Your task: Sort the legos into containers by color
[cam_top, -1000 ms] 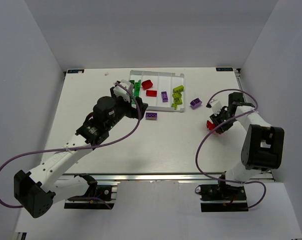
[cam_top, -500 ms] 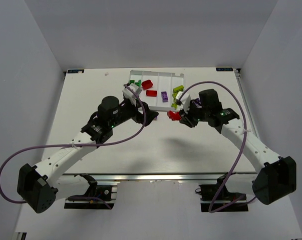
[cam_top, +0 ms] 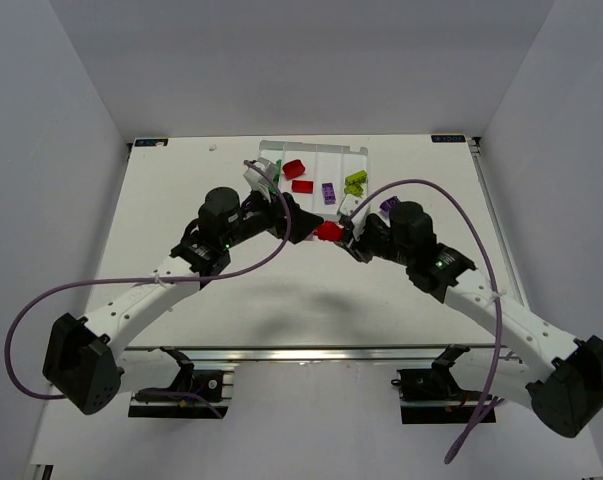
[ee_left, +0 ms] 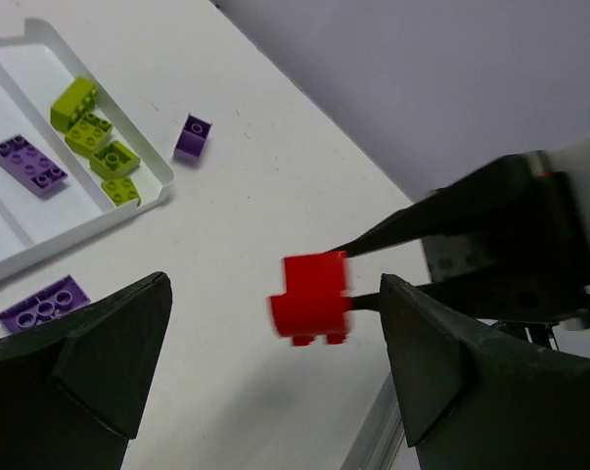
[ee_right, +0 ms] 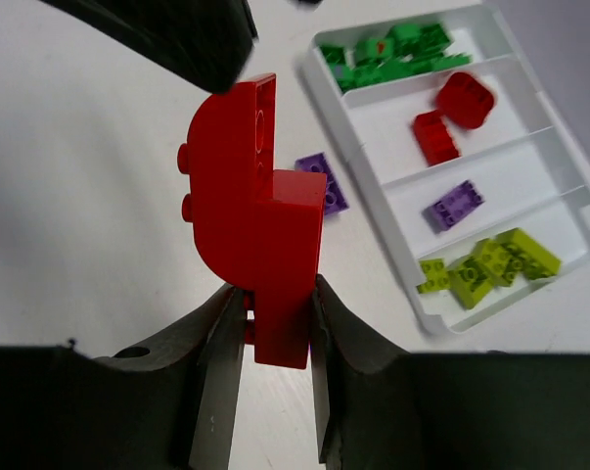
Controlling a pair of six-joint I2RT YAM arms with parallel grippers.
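My right gripper (ee_right: 270,333) is shut on a red lego (ee_right: 260,245) and holds it above the table, in front of the white tray (ee_right: 373,201). In the top view the right gripper (cam_top: 344,238) and its red lego (cam_top: 328,231) face my left gripper (cam_top: 303,224) tip to tip. My left gripper (ee_left: 275,392) is open and empty; the red lego (ee_left: 312,297) hangs just beyond its jaws, untouched. The tray holds green legos (ee_right: 392,54), two red legos (ee_right: 449,116), a purple lego (ee_right: 454,204) and yellow-green legos (ee_right: 490,262), each colour in its own compartment.
A loose purple lego (ee_left: 193,136) lies on the table right of the tray, also visible in the top view (cam_top: 388,204). Another purple lego (ee_left: 42,304) lies just in front of the tray, also in the right wrist view (ee_right: 322,181). Purple cables loop over both arms.
My right arm has swung from the right side to the table's middle, carrying the red lego. My left gripper has shifted slightly right to face it and stays open.
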